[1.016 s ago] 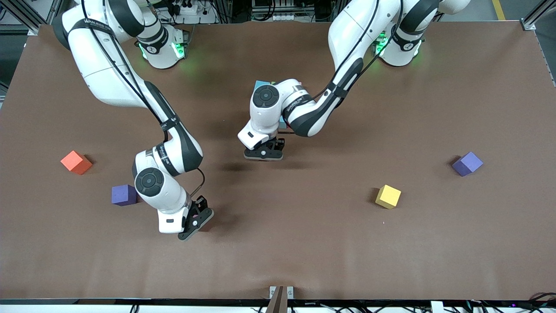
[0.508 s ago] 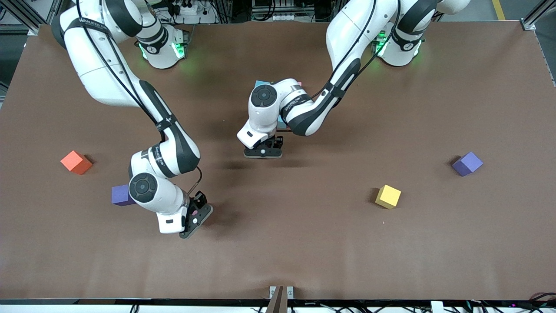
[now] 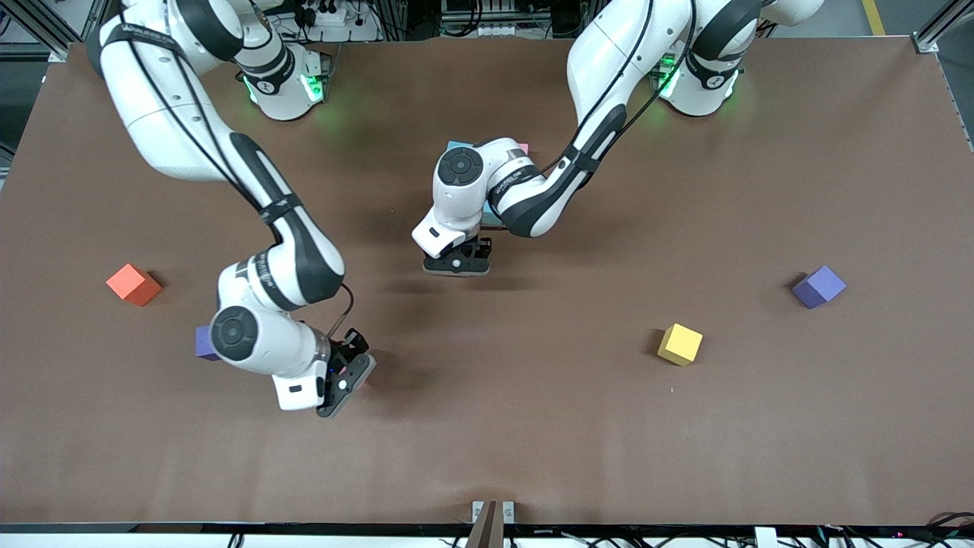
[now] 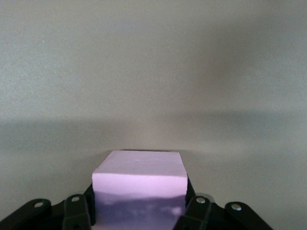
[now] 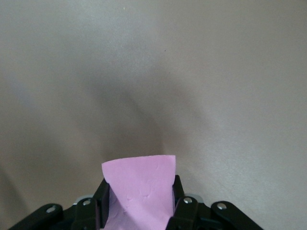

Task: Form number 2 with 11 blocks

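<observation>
Both grippers loaded. Left gripper [image 4: 139, 218] pinching a pink cube [image 4: 139, 175] square between the fingers, over the table's middle with the part-built number 2 [image 3: 456, 146] mostly under its wrist. Right gripper [image 5: 139, 211] clamped hard on a second pink cube [image 5: 139, 189], visibly squashed and skewed in the jaws, low over bare table near the purple cube [image 3: 202, 342].

Likely step: carrying both to the digit. Best to come down vertically beside the neighbouring cube, faces parallel, release only once seated; squashed one may spring and shift on release, so ease off slowly.

Digit almost entirely hidden by the left arm: only light-blue and pink corners visible, row count unreadable. Orange cube [image 3: 133, 284] and yellow cube [image 3: 679, 344] lying loose, well apart from either gripper. Second purple cube [image 3: 819, 286] toward the left arm's end.
</observation>
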Available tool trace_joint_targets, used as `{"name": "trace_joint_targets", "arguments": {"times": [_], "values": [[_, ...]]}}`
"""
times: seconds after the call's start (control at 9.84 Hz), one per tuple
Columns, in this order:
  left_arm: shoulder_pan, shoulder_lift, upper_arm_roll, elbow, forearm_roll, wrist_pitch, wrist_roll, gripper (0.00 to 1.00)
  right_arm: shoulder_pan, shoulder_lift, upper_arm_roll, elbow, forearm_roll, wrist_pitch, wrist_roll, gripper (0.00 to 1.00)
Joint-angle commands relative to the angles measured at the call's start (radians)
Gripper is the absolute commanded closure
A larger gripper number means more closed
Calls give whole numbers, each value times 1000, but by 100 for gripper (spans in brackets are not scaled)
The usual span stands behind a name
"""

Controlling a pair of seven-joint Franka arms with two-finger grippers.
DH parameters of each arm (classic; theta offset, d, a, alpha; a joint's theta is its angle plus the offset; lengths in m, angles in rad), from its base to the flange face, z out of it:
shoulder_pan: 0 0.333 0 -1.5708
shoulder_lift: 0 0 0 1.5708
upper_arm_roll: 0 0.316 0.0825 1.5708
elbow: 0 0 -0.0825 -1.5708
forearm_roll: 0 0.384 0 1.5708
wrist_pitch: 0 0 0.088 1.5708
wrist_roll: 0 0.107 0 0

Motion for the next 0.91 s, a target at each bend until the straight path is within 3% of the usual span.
{"name": "trace_joint_targets", "arguments": {"times": [0.0, 0.41, 0.61, 0.71, 0.81], "values": [[-13, 19, 4, 29, -13, 7, -3, 100, -85, -8, 77, -2, 42, -17, -115, 93], [-17, 19, 6, 23, -8, 5, -2, 100, -133, -3, 91, -3, 190, -15, -252, 93], [-17, 24, 6, 21, -5, 5, 3, 100, -134, -3, 91, -3, 191, -17, -251, 93], [-19, 27, 6, 23, -5, 5, 3, 100, -137, -3, 91, -3, 192, -18, -249, 100], [-19, 27, 6, 23, -5, 5, 3, 100, -142, 0, 91, -3, 195, -18, -251, 100]]}}
